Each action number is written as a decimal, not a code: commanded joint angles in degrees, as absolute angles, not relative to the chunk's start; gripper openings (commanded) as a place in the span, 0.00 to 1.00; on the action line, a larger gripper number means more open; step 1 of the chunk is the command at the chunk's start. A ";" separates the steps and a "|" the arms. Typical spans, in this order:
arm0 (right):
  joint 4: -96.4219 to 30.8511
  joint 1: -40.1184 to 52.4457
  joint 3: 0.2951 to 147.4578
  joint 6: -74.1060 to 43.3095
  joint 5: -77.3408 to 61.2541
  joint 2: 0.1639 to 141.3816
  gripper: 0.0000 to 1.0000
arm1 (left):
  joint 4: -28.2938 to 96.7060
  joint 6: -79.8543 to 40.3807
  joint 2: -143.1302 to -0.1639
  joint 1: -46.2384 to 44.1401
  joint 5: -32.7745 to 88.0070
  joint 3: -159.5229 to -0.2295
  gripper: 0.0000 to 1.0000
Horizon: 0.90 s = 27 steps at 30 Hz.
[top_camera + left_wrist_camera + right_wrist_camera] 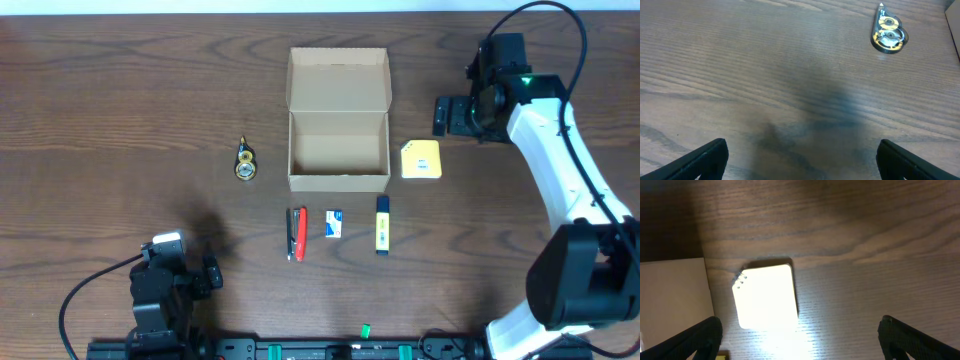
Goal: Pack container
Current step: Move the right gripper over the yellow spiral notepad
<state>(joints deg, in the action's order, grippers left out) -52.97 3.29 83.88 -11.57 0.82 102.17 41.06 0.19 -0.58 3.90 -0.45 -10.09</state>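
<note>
The container, a tan cardboard box [338,180], stands open at the table's middle with its flap lid [338,80] folded back. Its inside looks empty. A yellow sticky-note pad [420,160] lies just right of it, and shows glaring white in the right wrist view [766,296]. My right gripper [450,117] hovers open and empty behind the pad [805,350]. The box wall is at the left of the right wrist view [670,300]. My left gripper [200,272] is open and empty at the front left [805,167].
A correction-tape dispenser [245,162] lies left of the box, and also shows in the left wrist view [888,32]. In front of the box lie a red stapler [297,233], a small blue-and-white packet [335,224] and a yellow highlighter [382,224].
</note>
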 commanded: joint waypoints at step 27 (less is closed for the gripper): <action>-49.84 5.39 84.64 -13.19 -6.70 115.57 0.99 | 41.52 -0.01 -0.23 3.73 -1.06 -9.19 0.95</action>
